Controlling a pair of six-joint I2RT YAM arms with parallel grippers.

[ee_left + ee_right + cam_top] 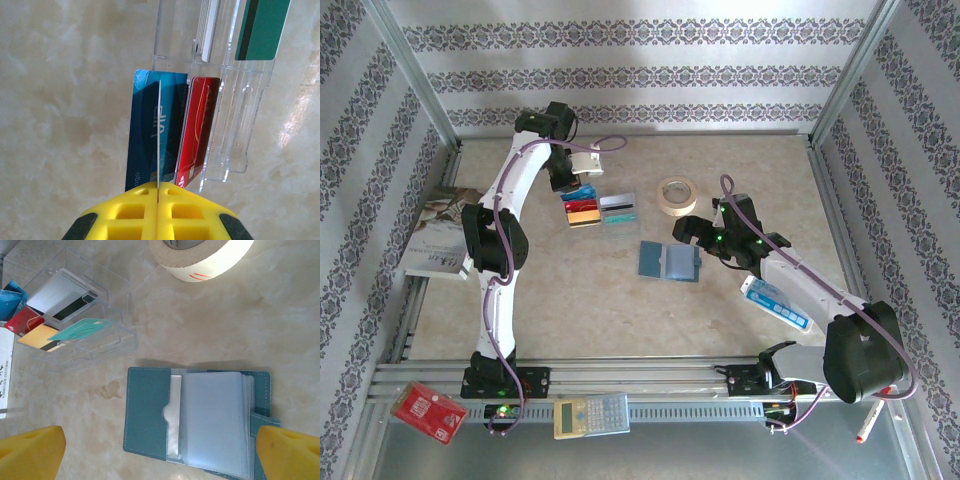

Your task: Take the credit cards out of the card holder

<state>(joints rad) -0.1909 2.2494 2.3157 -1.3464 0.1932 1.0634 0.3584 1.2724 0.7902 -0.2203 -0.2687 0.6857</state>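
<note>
The right fingers (684,233), spread and released, hang at the open card holder (147,415), which lies flat on bare worktop (600,300) with room all round. Beyond: five credit cards (585,207) at one clear tray (116,336), then one tape roll (677,194). Farthest, the left fingers (158,200) clench one edge-on card (158,130).

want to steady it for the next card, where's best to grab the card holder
Likely the fanned edge of the clear sleeves: the card holder lies flat and open, and only they stand proud of it. Come straight down with the open right gripper.
</note>
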